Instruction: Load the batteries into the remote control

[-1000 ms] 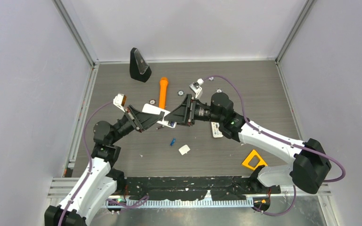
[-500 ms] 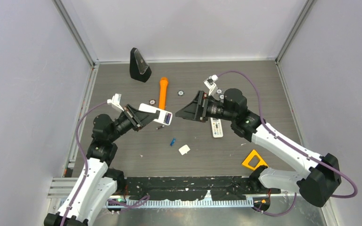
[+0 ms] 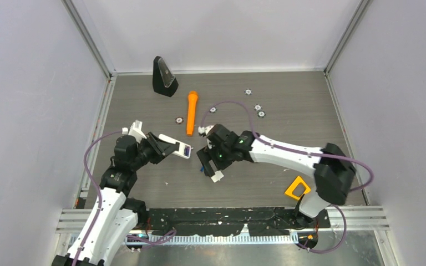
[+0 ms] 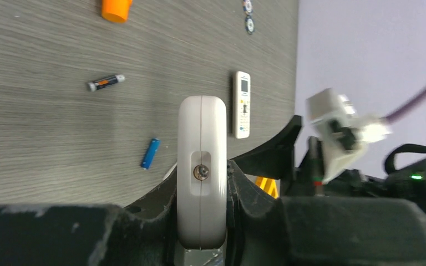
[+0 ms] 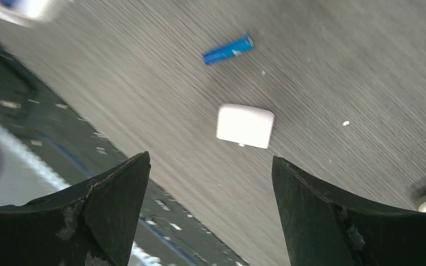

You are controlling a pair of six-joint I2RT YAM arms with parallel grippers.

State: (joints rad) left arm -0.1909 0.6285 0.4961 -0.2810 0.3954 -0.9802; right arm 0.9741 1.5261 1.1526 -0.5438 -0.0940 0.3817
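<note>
My left gripper is shut on a white remote, held edge-on above the table; the left wrist view shows its end with a screw between the jaws. My right gripper is open and empty, low over the table. Its wrist view shows a blue battery and a small white battery cover lying ahead of the spread fingers. A dark grey battery and the blue battery lie on the table. The cover also shows in the top view.
A second white remote lies on the table, hidden under my right arm in the top view. An orange flashlight, a black wedge, several small round discs and a yellow piece lie around.
My right gripper left the held remote and swung down over the blue battery and cover. My left gripper drew the remote back to the left and lower.
</note>
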